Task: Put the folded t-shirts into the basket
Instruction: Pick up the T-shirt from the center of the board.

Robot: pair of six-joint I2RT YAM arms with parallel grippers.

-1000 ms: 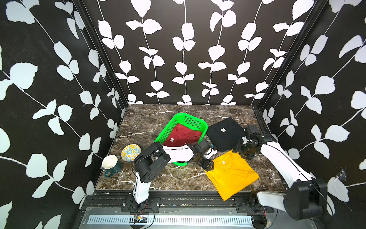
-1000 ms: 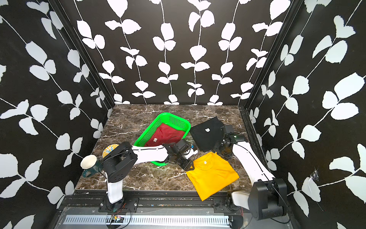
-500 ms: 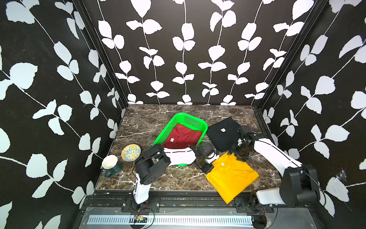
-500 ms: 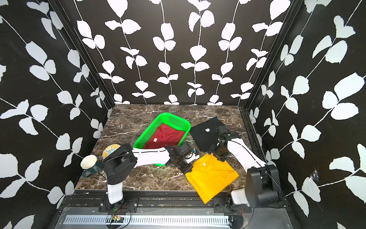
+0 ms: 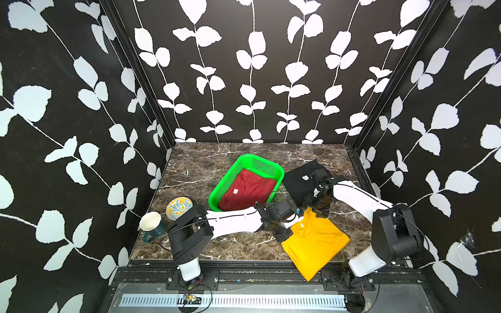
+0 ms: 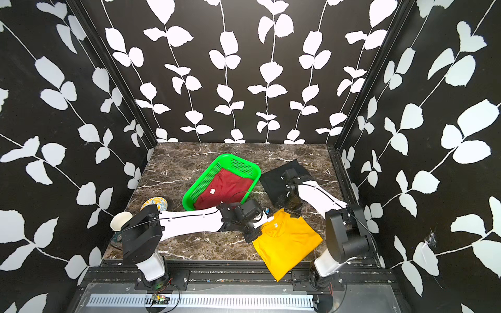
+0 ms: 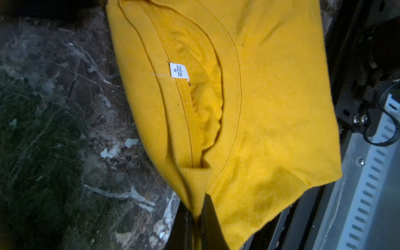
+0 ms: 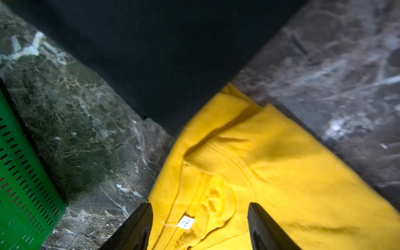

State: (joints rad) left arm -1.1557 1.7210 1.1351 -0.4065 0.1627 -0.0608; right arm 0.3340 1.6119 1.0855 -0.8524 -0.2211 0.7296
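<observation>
Your left gripper [image 7: 195, 218] is pinched tight on the collar-side corner of the yellow shirt [image 5: 314, 244]; in its wrist view the ribbed cloth bunches into the closed jaws. Your right gripper [image 8: 199, 225] stands spread with nothing in it, its two fingers [image 8: 134, 227] straddling the neck label of the same shirt, the cloth just under the tips.

The yellow shirt lies on the marble table [image 5: 206, 170] under both grippers except for the corner your left gripper holds raised, its far end hanging past the table's front edge over the rail. The black shirt [image 5: 301, 181] sits just beyond the right gripper's fingertips, one corner touching or overlapping the yellow one; I cannot tell which lies on top. The green basket [image 5: 268, 168] is off to the left gripper's side, with the red shirt [image 5: 249, 189] already inside.

What can go wrong:

- You hold only one corner. Lift now and the fold likely opens and the shirt hangs as a sheet, too wide for the basket.
- If the right gripper closes where it hovers, it may catch only the top layer at the neckline, and the lower layers peel away.
- The overhanging end can snag on the rail as you pull.
- Where the two shirts meet, dragging the yellow one may tug the black one out of its fold.
- The basket looks light; a trailing hem could push or tip it.
</observation>
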